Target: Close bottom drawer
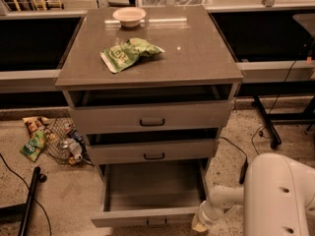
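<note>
The grey cabinet (147,53) has three drawers. The bottom drawer (150,193) is pulled far out and looks empty inside; its flat front with a small dark handle (156,222) sits at the frame's lower edge. The middle drawer (152,151) and top drawer (150,117) stand slightly out. My white arm (275,195) comes in from the lower right. My gripper (199,223) is low at the drawer front's right corner, just above the frame edge.
A green snack bag (129,53) and a white bowl (129,16) lie on the cabinet top. A wire basket with spilled packets (54,141) is on the floor at left. Cables and a black stand base (268,127) are at right.
</note>
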Motion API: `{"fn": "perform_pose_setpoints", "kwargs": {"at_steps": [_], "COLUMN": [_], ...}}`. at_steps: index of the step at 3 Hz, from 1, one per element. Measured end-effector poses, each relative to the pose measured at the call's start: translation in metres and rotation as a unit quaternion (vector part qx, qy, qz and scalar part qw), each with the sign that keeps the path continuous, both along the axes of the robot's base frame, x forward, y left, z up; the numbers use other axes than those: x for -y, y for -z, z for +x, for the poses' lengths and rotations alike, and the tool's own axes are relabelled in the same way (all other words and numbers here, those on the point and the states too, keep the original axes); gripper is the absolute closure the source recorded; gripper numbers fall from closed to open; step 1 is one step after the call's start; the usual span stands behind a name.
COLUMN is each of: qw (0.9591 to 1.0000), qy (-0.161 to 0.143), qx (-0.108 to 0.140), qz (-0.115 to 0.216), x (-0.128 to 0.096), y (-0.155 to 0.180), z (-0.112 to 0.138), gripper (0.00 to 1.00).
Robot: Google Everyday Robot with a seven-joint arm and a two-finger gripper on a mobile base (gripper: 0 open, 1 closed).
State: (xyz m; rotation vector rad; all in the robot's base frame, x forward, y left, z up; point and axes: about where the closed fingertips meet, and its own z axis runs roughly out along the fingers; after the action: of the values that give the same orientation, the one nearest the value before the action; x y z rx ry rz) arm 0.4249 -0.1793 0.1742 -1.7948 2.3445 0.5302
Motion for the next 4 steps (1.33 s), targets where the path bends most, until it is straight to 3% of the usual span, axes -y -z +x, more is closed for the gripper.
{"fn": "perform_pose_setpoints", "kwargs": {"at_steps": [1,3,4], "qw": [0.9998,0.9997,0.9997], "qy": [0.006,0.008,0.008], "qx": [0.019,0.024,0.024], "qz": [0.001,0.005,0.005], "x": [0.0041,0.0055,0.0055], "y": [0.0011,0.0021,0.0021], "z": [0.0195,0.0269,0.0269], "gripper": [0.47,0.02,0.00]}}
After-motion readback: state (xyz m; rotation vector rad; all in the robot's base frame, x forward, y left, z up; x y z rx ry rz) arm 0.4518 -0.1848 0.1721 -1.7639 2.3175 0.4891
